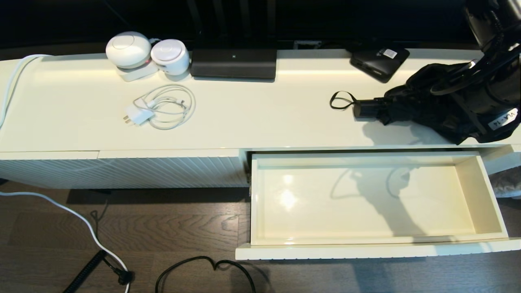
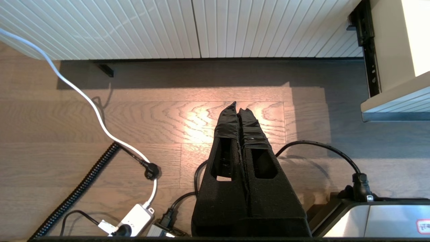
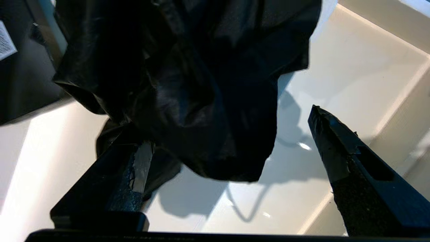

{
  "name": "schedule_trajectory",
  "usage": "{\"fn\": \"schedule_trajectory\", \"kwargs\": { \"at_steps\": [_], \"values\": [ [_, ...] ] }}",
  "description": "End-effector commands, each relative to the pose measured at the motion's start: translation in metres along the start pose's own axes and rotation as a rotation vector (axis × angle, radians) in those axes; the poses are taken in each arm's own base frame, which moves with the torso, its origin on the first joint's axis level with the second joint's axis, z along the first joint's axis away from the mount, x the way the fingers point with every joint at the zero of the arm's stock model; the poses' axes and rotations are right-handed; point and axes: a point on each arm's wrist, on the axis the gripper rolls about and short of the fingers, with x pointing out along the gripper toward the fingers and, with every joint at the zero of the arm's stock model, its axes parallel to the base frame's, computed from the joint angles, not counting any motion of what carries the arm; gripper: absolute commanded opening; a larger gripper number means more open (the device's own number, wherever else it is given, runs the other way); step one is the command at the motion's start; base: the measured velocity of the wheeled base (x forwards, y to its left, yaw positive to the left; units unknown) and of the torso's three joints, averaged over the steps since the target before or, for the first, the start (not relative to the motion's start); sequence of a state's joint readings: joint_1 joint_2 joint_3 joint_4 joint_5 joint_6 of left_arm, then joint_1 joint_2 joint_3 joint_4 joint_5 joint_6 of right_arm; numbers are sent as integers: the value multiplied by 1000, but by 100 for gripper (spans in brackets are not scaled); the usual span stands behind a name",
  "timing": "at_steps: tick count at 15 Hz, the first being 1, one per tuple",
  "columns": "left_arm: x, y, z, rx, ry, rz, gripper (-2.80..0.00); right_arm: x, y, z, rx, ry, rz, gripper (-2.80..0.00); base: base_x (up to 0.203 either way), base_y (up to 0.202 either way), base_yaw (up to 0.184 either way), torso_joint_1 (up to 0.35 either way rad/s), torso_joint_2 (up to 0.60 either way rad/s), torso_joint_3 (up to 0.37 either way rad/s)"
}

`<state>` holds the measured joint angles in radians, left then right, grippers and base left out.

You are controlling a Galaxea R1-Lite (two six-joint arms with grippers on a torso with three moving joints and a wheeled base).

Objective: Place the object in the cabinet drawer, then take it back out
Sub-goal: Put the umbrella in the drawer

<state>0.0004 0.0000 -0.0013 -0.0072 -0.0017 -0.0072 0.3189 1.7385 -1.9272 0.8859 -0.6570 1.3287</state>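
Note:
The black folding umbrella (image 1: 423, 106) lies across the right end of the cabinet top, its short handle (image 1: 367, 109) and wrist loop (image 1: 341, 100) pointing left. My right arm (image 1: 488, 93) reaches over its fabric end. In the right wrist view my right gripper (image 3: 228, 127) is open, its fingers wide apart around the loose fabric (image 3: 188, 84); one finger (image 3: 134, 164) touches it, the other stands apart. Below, the cream drawer (image 1: 484, 195) is pulled out, its glossy inside bare. My left gripper (image 2: 239, 106) is shut on nothing, well above the wood floor.
A flat black box with a white label (image 1: 379, 61) lies just behind the umbrella. Further left on the top are a black device (image 1: 234, 63), two white round units (image 1: 146, 53) and a coiled white charger (image 1: 163, 106). Cables (image 1: 203, 264) trail over the floor.

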Motion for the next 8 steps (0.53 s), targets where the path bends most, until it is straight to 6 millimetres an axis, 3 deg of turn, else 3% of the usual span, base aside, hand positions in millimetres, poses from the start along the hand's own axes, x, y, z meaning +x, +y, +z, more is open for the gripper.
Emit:
{"fn": "schedule_trajectory", "kwargs": {
  "at_steps": [1,6,8],
  "values": [
    [0,0,0,0,-1,1,-280,11,2,-5,1,-5,-15,0,0,0,0,0,0,0],
    [0,0,0,0,-1,0,-280,-2,4,4,33,21,49,0,0,0,0,0,0,0],
    [0,0,0,0,-1,1,-280,9,4,5,39,54,41,0,0,0,0,0,0,0]
  ]
}}
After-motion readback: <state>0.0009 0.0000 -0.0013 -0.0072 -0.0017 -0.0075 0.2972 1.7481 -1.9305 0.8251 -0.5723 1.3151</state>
